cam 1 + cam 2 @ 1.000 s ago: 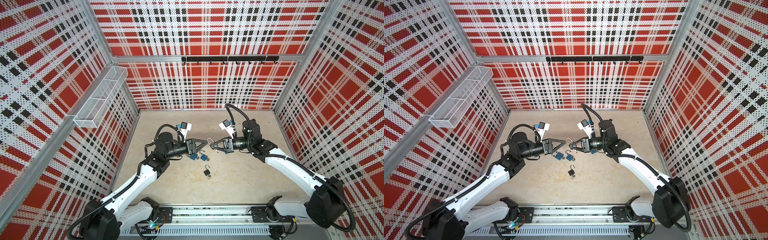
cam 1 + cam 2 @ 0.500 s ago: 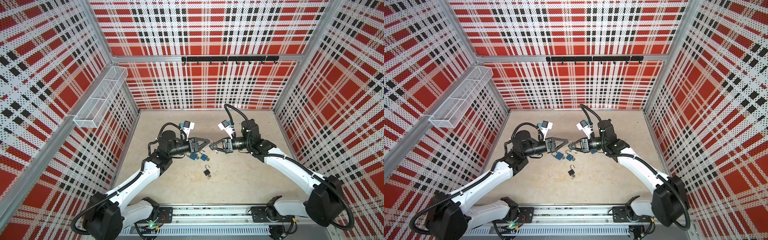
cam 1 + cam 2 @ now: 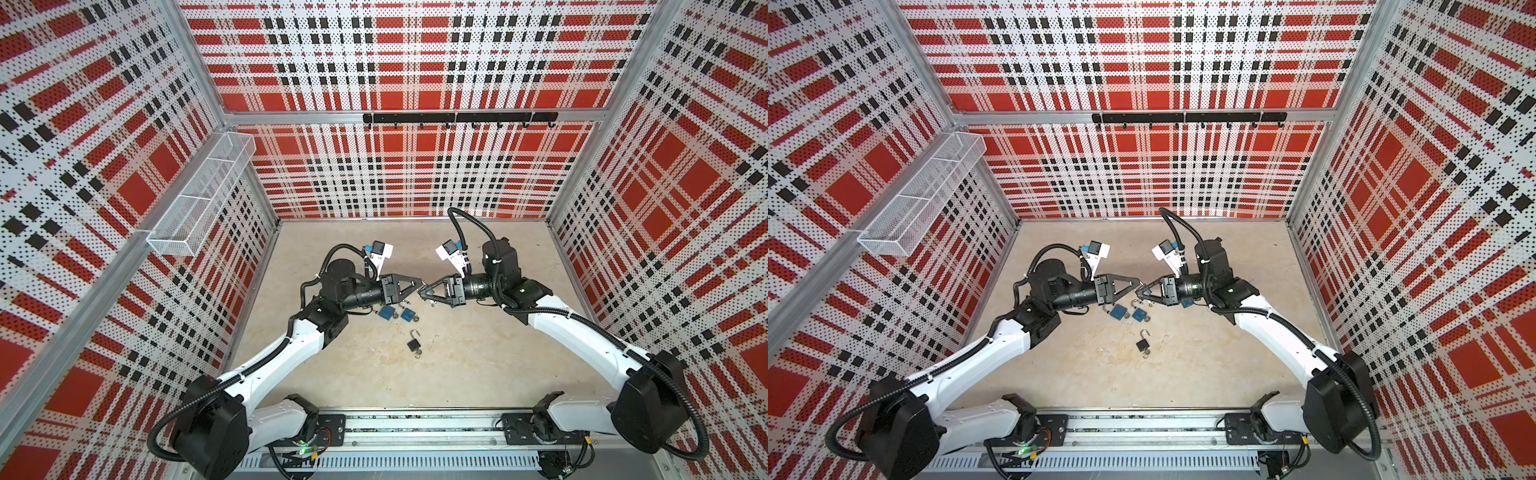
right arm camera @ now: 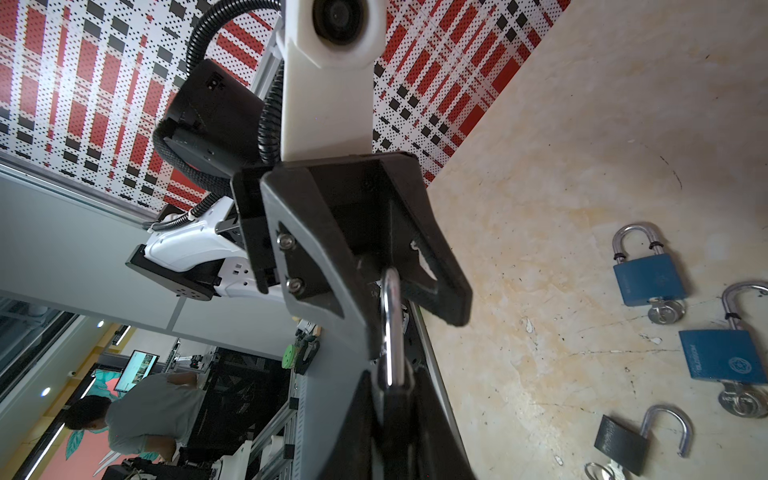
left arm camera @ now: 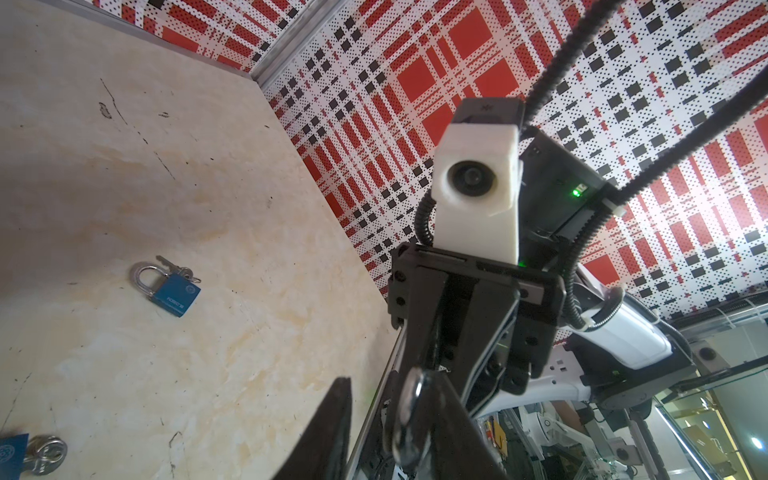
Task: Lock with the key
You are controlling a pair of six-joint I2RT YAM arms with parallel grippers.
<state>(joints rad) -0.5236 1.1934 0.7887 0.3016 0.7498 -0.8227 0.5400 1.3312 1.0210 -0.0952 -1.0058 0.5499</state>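
Note:
My right gripper (image 4: 392,399) is shut on a black padlock (image 4: 395,419), held above the floor with its silver shackle (image 4: 390,324) pointing at the left arm. In both top views the two grippers meet tip to tip at mid-floor, left gripper (image 3: 419,286) against right gripper (image 3: 423,293). My left gripper (image 5: 386,399) is open with the shackle (image 5: 411,415) between its fingers: it lies against one finger, and a gap shows to the other finger (image 5: 332,432). The key of the held padlock is not clearly visible.
Two blue padlocks (image 3: 387,312) (image 3: 408,316) with keys in them lie on the floor just under the grippers. A black padlock (image 3: 413,344) with its shackle open lies nearer the front. A wire basket (image 3: 199,195) hangs on the left wall and a hook rail (image 3: 457,118) on the back wall.
My left gripper has moved right to meet the right gripper; its jaws have narrowed and now flank the held padlock's shackle. The right arm has stayed put.

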